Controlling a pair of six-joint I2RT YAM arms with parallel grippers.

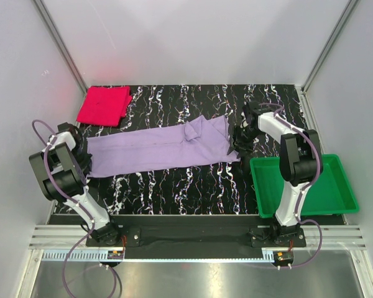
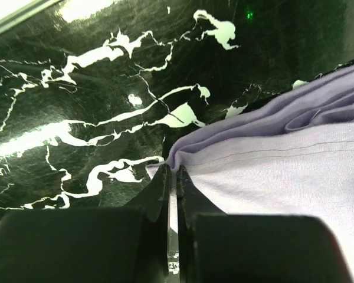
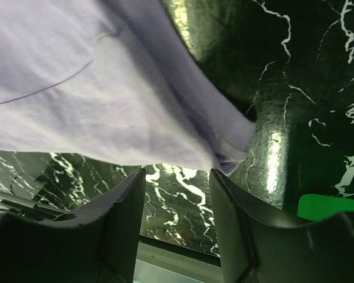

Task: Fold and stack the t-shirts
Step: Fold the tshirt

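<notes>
The tabletop (image 1: 174,186) is spreading out in front of me, glossy black with white marble veins running all over it. The lavender t-shirt (image 1: 155,149) is lying across its middle as a long band, reaching from my left side to my right, with rumpled folds bunching at the right end. The pink-red t-shirt (image 1: 104,105) is sitting folded square in the far left corner, near the lavender one but not touching it. The green tray (image 1: 332,186) is resting at the near right edge; how much of it the tabletop is carrying, I cannot tell.
</notes>
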